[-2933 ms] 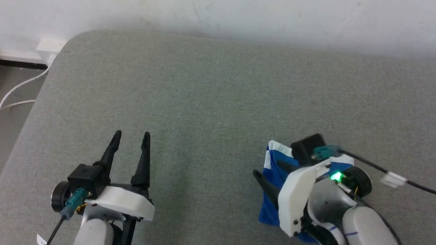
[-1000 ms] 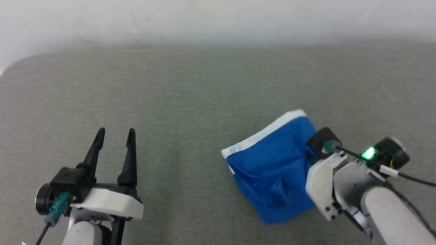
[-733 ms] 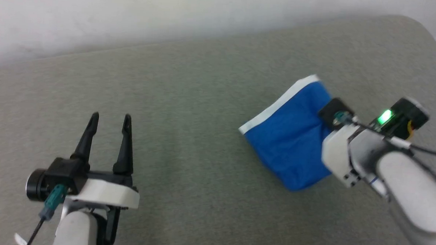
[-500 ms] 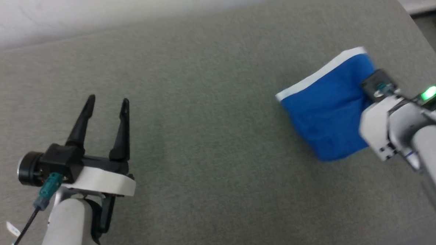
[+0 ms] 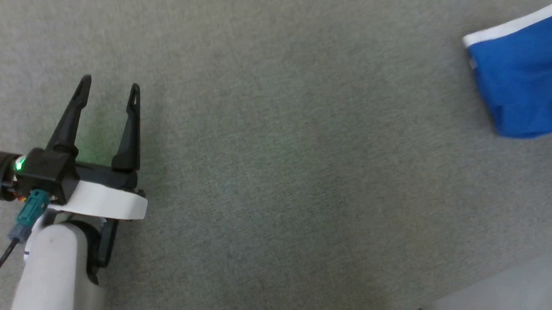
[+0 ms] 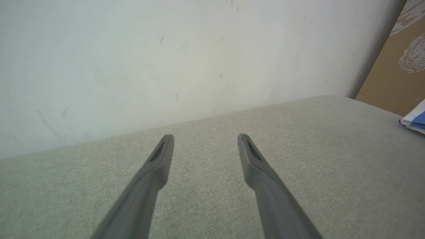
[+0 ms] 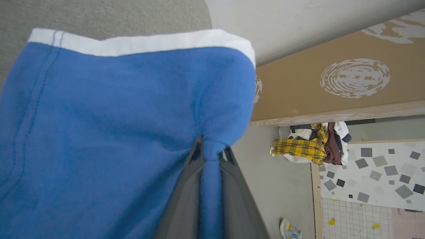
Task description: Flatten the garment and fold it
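The garment (image 5: 526, 82), royal-blue shorts with a white trim band, hangs from my right gripper at the upper right of the head view, partly cut off by the frame edge. In the right wrist view the garment (image 7: 116, 126) hangs bunched, and my right gripper (image 7: 211, 151) is shut on a pinch of its blue fabric. A corner of the garment (image 6: 415, 119) peeks in at the right edge of the left wrist view. My left gripper (image 5: 109, 87) stands open over bare grey cushion at the left, far from the shorts; in its own wrist view the left gripper (image 6: 204, 139) holds nothing.
The grey cushion (image 5: 281, 150) ends at a front-right edge with pale floor (image 5: 507, 300) beyond. A white wall (image 6: 166, 59) backs the cushion. Past the cushion's end stand a brown cardboard panel (image 7: 332, 79) and a pile of clothes (image 7: 312, 144) on the floor.
The head camera has swung, shifting the whole picture. My right gripper carried the shorts rightward across the cushion toward its right end, and the arm has left the head view. The left gripper stayed open.
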You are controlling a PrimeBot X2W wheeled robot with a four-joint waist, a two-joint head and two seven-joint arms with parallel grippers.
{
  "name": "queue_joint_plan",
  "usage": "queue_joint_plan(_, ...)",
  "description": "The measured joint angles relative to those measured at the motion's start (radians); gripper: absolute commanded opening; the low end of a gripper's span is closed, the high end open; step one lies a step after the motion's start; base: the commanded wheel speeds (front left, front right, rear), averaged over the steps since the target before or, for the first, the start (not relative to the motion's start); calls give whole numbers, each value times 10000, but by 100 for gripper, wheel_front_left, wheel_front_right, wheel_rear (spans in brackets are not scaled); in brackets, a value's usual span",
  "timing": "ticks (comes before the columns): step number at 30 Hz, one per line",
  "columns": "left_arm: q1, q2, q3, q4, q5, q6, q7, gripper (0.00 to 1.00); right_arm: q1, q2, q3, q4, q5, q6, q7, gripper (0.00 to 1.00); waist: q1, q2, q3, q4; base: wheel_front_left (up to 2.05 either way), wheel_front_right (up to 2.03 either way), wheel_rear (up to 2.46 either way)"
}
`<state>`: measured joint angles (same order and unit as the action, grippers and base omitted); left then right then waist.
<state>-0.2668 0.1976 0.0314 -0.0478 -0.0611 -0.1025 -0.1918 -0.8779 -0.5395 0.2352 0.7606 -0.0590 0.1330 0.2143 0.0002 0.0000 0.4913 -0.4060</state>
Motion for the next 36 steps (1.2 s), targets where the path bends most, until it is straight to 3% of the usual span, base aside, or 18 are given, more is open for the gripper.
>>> queue_joint_plan(7,-48,128,-52,-479,12,-8,219,100,-348,169,-1549,721,-1003,0,-669,0,0,0,806,254,0,0,0)
queue_joint_plan(8,-72,123,-73,-522,12,-8,242,100,-364,203,-1758,771,-1135,0,-780,9,-1,0,863,327,0,0,0)
queue_joint_plan(9,-81,123,-84,-546,10,-6,242,100,-386,247,-1933,817,-1296,0,-872,50,-1,1,905,405,0,0,0)
queue_joint_plan(10,-93,115,-98,-550,10,-6,230,100,-393,274,-2077,855,-1467,0,-938,100,-1,0,931,484,0,0,0)
queue_joint_plan(16,-115,-142,-265,-90,-81,81,-111,100,-285,382,-3133,978,-2282,0,-959,100,-1,0,678,849,0,0,0)
queue_joint_plan(21,60,-564,-464,683,-347,107,-384,100,348,387,-4044,558,-2207,0,-1582,100,-3,0,-9,1085,0,0,0)
queue_joint_plan(28,608,-988,-581,1590,-713,196,-614,100,1731,1093,-4023,-1078,-709,-2,-2826,100,-4,1,-1304,1533,0,0,0)
queue_joint_plan(36,899,-1289,-650,2136,-1258,247,-652,100,4128,2127,-4008,-4067,920,-2,-3116,100,-5,0,-2706,2345,0,0,0)
